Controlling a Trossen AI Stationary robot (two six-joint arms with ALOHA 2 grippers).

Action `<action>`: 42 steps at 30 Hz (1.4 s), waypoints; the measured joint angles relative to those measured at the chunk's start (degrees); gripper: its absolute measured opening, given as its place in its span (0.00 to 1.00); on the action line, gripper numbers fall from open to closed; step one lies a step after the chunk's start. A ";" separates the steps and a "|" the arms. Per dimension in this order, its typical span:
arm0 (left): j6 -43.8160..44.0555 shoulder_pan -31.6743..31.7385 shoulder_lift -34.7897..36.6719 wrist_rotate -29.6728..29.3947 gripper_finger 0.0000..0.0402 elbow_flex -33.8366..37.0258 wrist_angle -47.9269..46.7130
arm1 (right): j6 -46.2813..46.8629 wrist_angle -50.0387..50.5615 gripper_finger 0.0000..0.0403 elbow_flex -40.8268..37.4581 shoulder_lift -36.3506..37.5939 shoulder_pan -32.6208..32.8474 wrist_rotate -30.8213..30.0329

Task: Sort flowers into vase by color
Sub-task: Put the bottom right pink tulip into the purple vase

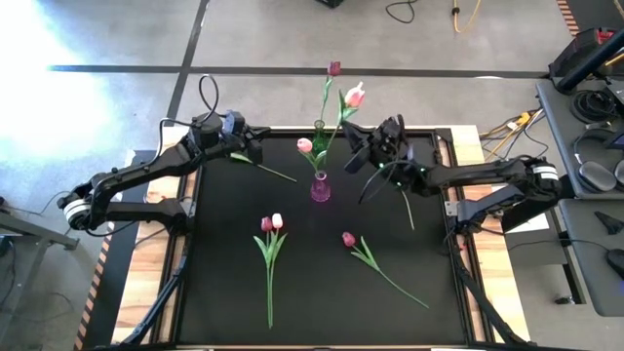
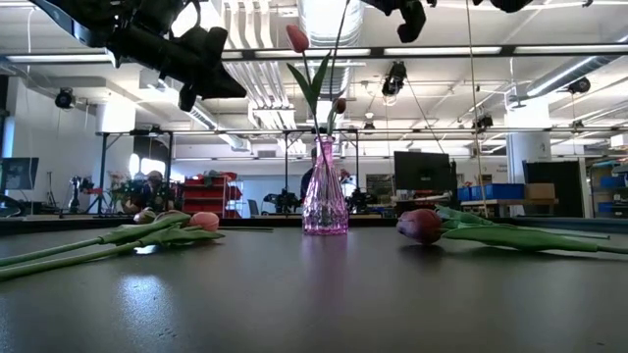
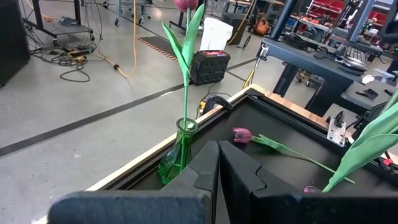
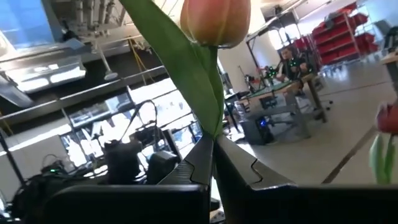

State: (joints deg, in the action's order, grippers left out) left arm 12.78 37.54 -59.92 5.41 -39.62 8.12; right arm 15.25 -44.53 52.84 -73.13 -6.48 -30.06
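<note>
Right claw (image 1: pixel 375 146) is clamped on a pink tulip (image 1: pixel 355 96) near the pink vase (image 1: pixel 320 188); left claw (image 1: pixel 249 143) looks shut on nothing. Stems seem light and floppy, so grip low.

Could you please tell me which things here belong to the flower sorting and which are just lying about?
Belongs to the job:
pink vase; green vase; tulip pair and single tulip lying on the table; pink tulip gripped by the right gripper; left gripper beside the vases.

Just lying about:
floor cables; side bench with its gear.
</note>
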 joint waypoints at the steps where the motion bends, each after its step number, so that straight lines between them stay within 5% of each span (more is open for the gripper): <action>1: 0.00 0.00 0.00 -0.02 0.00 0.00 0.00 | 0.48 0.02 0.02 0.00 -0.34 0.00 0.02; 33: -0.02 0.00 0.00 -0.02 0.00 0.00 0.05 | -4.21 4.72 0.03 -1.68 -8.08 0.98 0.09; 42: -0.02 0.00 0.00 0.00 0.00 0.00 0.04 | -1.58 8.13 0.15 -1.68 -8.06 1.33 0.06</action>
State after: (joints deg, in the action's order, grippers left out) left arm 12.75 37.54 -59.92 5.41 -39.62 8.16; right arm 13.68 -36.40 51.16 -81.19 -5.15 -30.01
